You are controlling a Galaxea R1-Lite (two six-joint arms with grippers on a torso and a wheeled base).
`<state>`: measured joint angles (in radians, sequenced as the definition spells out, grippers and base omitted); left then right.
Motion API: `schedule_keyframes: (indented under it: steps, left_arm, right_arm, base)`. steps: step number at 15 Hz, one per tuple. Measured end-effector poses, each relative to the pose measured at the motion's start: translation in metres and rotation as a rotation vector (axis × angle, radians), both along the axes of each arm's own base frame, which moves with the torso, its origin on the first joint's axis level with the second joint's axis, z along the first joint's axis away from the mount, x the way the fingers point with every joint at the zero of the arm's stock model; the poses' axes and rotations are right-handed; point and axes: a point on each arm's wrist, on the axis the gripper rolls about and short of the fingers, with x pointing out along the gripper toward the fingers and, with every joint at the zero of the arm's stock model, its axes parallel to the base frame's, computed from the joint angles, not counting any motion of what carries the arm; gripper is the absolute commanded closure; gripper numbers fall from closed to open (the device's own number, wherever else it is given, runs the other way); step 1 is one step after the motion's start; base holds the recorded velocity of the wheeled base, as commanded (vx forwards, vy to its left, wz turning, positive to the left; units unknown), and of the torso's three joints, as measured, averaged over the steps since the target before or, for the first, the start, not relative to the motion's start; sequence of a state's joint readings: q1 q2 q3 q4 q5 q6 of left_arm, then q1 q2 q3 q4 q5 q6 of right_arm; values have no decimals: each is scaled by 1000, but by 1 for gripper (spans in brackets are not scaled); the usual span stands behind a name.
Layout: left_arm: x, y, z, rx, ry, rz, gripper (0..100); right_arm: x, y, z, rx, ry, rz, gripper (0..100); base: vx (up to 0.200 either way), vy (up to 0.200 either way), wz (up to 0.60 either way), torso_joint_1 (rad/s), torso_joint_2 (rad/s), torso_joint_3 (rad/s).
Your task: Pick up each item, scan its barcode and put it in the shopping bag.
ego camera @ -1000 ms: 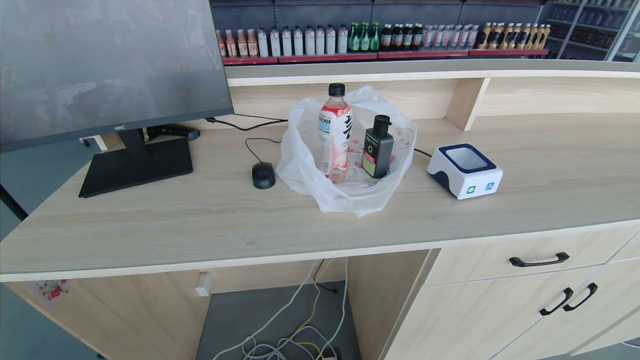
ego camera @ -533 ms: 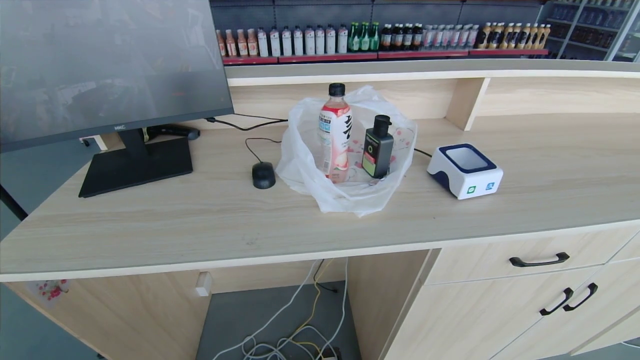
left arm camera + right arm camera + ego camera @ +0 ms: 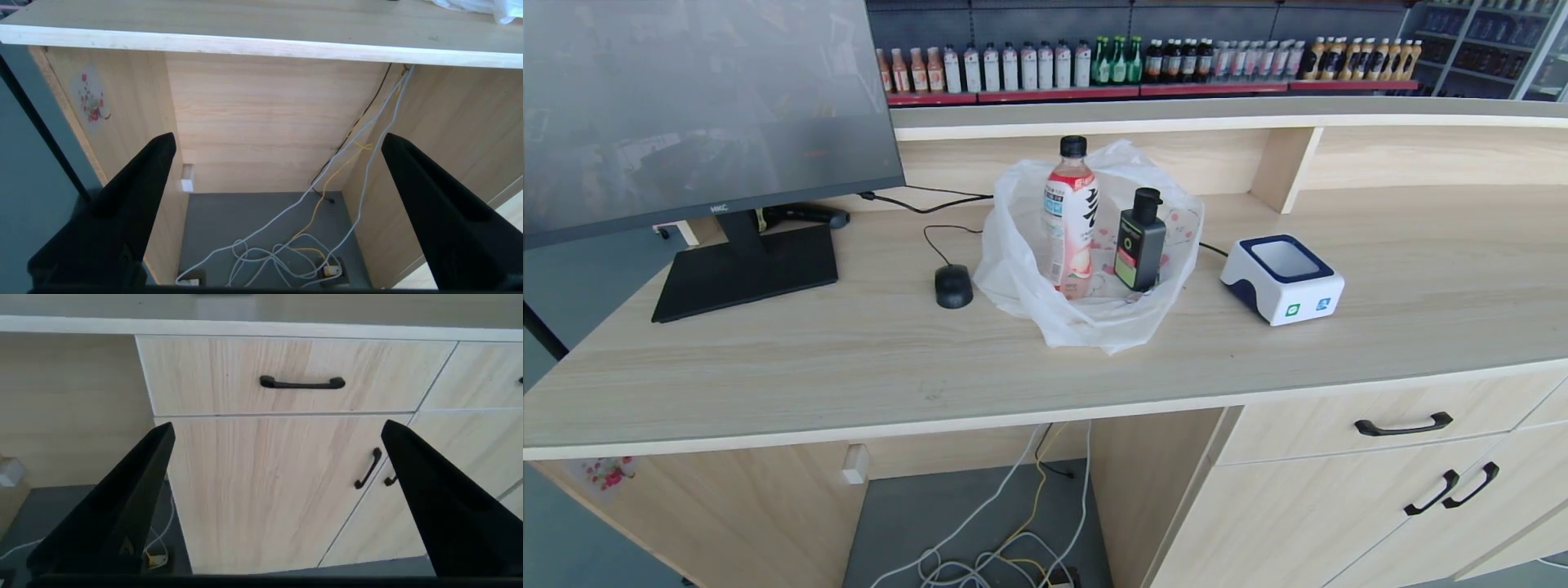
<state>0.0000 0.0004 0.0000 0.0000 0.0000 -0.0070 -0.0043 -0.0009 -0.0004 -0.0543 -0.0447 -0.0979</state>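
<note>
The shopping bag, white and translucent, stands open on the wooden counter at centre, towards the far side. Two items are inside it, both upright: a tall bottle with a pink label and black cap on the left, and a shorter dark bottle with a green label just beside it on the right. The two stand close together; whether they touch cannot be told. The barcode scanner, a white box with a dark blue rim, sits on the counter to the right of the bag, apart from it. A black mouse lies just left of the bag, and a monitor on a black stand occupies the far left. The left gripper is released, its two fingers spread wide with no object between them; it is positioned in front of the counter, above the level of its top, facing the open recess where cables lie on the floor. The right gripper is likewise released and holds no object; it is positioned in front of the counter, above the level of its top, facing the drawer front with its black handle and the cabinet doors beneath.
</note>
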Motion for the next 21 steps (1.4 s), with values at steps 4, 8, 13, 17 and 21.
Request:
schedule_keyframes:
  steps: [4, 8, 13, 17, 21]
  left_arm:
    - [0, 0, 0, 0, 0, 0, 0]
    - [0, 0, 0, 0, 0, 0, 0]
    - [0, 0, 0, 0, 0, 0, 0]
    - [0, 0, 0, -1, 0, 0, 0]
    - [0, 0, 0, 2, 0, -1, 0]
  right_arm:
    - [0, 3, 0, 41, 8, 148, 0]
    - [0, 3, -1, 31, 8, 152, 0]
    - [0, 2, -5, 70, 50, 89, 0]
    - [0, 2, -6, 74, 51, 84, 0]
    - [0, 2, -5, 75, 51, 84, 0]
  base:
    - [0, 0, 0, 0, 0, 0]
    - [0, 0, 0, 0, 0, 0]
    - [0, 0, 0, 0, 0, 0]
    - [-100, 0, 0, 6, 0, 2]
    - [-50, 0, 0, 5, 3, 1]
